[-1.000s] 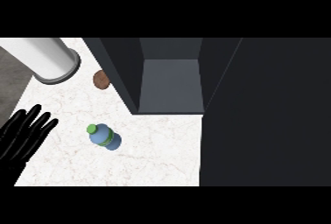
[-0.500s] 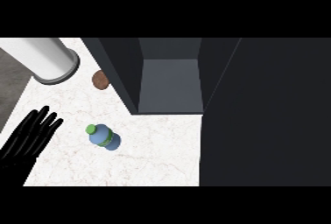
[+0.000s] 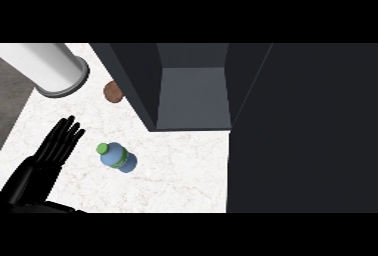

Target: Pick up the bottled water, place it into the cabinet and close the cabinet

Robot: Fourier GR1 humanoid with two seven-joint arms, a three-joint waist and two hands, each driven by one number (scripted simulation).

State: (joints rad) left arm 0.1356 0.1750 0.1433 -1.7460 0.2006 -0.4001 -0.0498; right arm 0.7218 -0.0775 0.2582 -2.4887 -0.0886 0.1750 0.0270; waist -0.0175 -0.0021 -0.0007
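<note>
The bottle (image 3: pixel 117 157) stands on the white marbled surface (image 3: pixel 177 170), seen from almost straight above, so its green cap (image 3: pixel 102 148) shows toward the upper left of its blue body. It sits on bare surface below and to the left of the cabinet (image 3: pixel 188 85), near the cabinet's open front but apart from it. The cabinet is dark, and its inside shows as a grey floor between dark walls. Its door (image 3: pixel 303 130) is a broad dark panel that fills the right side of the view and hangs over the surface there. The left hand (image 3: pixel 53 150) comes in from the lower left corner, black, with its fingers (image 3: pixel 66 131) straight and slightly spread, pointing up and to the right. It holds nothing; the fingers lie just left of the bottle, with a strip of white surface between them and the cap. The right hand does not show. At the upper left a white cylinder (image 3: pixel 48 67) with a grey rim lies slanted across the corner. A small brown round thing (image 3: pixel 112 92) sits between the cylinder and the cabinet's left wall, right against that wall.
</note>
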